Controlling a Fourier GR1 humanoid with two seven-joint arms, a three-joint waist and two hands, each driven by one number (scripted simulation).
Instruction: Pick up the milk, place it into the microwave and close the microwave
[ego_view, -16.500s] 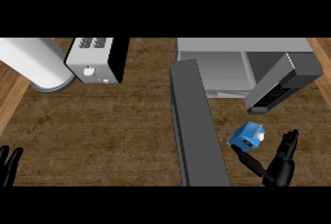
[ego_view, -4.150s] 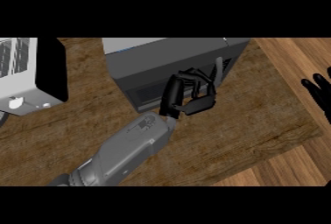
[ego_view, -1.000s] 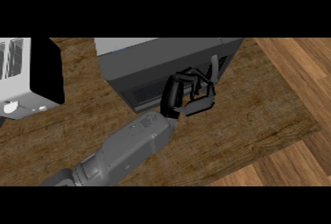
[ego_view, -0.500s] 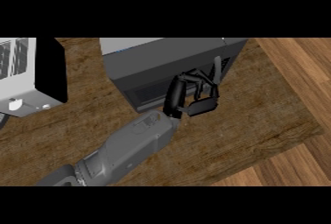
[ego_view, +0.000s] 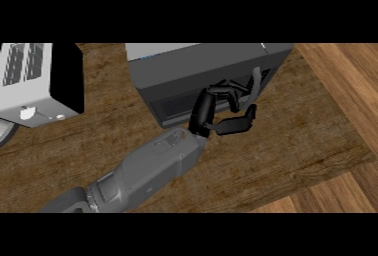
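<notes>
Left hand (ego_view: 220, 111) comes in on a grey forearm (ego_view: 144, 172) running diagonally up from the lower left edge of the view. Fingers curled, bent over at the top against the dark front of the microwave (ego_view: 203, 75), thumb sticking out to the right; nothing seen inside the curl (empty as far as it shows). Whether the fingers touch the door handle (ego_view: 255, 82), the light vertical bar just right of them, cannot be told.

Microwave sits at the far edge of the counter (ego_view: 295, 135), door face flat across the front, dark window panel just left of the hand. Light grey top runs to the upper border.

Milk: not visible anywhere on the counter, so its place cannot be told from here.

Toaster (ego_view: 40, 80) at the far left corner of the counter, white-grey with slots on top and a black side, well apart from the microwave. Bare wood-grain counter between them and along the near edge. Lighter wood floor (ego_view: 347, 70) beyond the counter's right edge.

Right hand not shown.
</notes>
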